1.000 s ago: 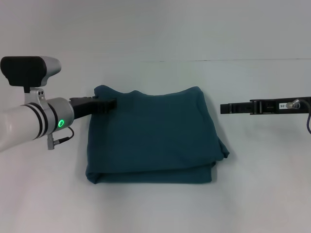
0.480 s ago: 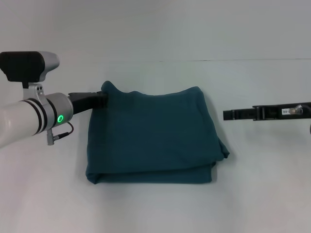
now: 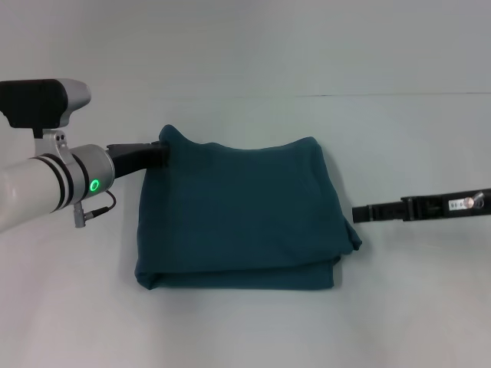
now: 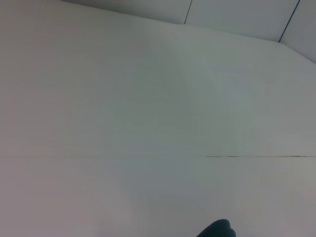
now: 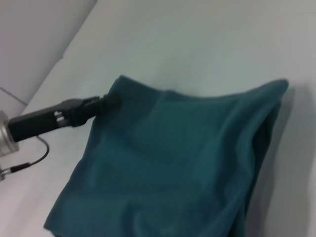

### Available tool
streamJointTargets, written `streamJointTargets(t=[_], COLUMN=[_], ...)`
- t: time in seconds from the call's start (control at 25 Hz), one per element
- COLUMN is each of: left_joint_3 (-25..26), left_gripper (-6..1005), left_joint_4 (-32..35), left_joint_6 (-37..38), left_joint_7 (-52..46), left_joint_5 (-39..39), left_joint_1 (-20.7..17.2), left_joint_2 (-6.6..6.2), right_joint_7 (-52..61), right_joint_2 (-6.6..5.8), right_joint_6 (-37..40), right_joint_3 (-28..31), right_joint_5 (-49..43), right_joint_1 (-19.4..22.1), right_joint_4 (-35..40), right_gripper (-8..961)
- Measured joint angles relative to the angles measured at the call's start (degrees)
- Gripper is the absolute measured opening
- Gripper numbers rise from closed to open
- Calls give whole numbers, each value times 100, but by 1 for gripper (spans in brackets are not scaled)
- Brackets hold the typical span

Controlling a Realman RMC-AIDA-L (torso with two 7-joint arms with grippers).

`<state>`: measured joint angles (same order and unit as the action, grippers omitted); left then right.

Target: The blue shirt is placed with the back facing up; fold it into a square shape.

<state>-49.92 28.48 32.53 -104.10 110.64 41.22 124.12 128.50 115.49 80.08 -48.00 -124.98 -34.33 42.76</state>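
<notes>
At left pincer (image 3: 159,151) (far-left corner): folded blue shirt (image 3: 242,215), pinched.

We see the folded blue shirt (image 5: 173,168) on the pale bench (image 5: 207,39). The left claw (image 5: 109,102) touches its far corner, which is raised.

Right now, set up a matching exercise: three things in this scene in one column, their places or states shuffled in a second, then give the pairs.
Things:
1. left gripper
2. right gripper
3. blue shirt

Places or states:
A. folded into a rough square, lying on the table
B. at the shirt's far left corner, where the cloth is raised
C. beside the shirt's right edge, apart from the cloth

Pairs: 1-B, 2-C, 3-A
</notes>
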Motion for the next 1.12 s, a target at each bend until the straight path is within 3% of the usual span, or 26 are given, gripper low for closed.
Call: streamJointTargets(t=[0.32,0.96,1.12], left_joint_3=[-1,0,-1], left_gripper=[53,55,56], left_joint_4=[7,26,31], left_joint_6=[-1,-10,-10], left_joint_7=[-1,-5,-4], left_joint_5=[0,0,0], left_joint_1=[-1,-1,-1], left_joint_2=[-2,-11,-11], right_joint_7=[-1,-26,-26], right_joint_2=[-23,110,115], right_joint_6=[-77,-493,-498], right_joint_3=[3,48,51], right_joint_5=[-38,-9,-8], right_joint_1=[-94,-359,-363], right_joint_4=[-541,-1144,-1147], right_gripper=[748,697,620])
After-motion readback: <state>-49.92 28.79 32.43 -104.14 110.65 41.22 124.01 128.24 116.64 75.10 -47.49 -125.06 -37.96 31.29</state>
